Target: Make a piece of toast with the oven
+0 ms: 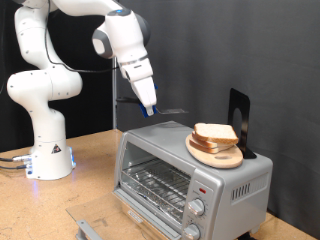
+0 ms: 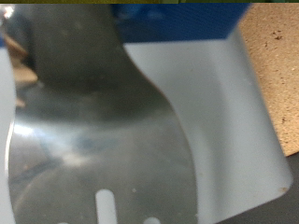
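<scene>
Above the boxy silver toaster oven (image 1: 190, 170), my blue-fingered claw (image 1: 150, 108) gripped a flat metal spatula (image 2: 103, 131), seemingly for lifting the pale, brown-crusted bread slice (image 1: 215, 133) stacked on its wooden plate (image 1: 215, 155) atop.

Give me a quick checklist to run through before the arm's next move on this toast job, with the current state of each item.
1. Oven door open: ok, it hangs down at the front and the wire rack is exposed.
2. Rack free of bread: ok, no slice shows on it.
3. Bread within sight: ok, slices sit stacked on a wooden plate on the oven's top.
4. Gripper position: ok, it hangs just above the oven's top, towards the exterior view's left of the bread.
5. Gripper holding a slice: not ok, no bread shows between the fingers.
6. Finger opening: gripping the spatula, but cannot tell how wide; the wrist view shows mostly the shiny spatula blade.
</scene>
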`<state>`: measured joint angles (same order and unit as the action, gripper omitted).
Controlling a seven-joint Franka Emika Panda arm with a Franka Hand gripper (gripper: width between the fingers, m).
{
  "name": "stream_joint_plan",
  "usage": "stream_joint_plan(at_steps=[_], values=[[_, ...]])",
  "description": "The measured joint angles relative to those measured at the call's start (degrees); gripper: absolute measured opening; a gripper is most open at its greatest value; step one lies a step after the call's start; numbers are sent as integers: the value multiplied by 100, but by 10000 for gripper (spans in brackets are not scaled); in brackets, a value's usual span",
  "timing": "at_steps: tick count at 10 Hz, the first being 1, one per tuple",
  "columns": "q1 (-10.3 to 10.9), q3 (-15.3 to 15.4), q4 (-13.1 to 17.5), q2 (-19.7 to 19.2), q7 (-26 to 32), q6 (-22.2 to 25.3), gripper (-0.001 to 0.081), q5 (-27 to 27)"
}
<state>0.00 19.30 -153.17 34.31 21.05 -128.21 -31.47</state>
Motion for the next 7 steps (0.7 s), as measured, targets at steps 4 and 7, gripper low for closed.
stream_joint_plan(at_steps=[4,7], values=[[-23,-120,51,88,-114,118,359,-474],[-75,-434,152,191,-336,-361,359,-1298]])
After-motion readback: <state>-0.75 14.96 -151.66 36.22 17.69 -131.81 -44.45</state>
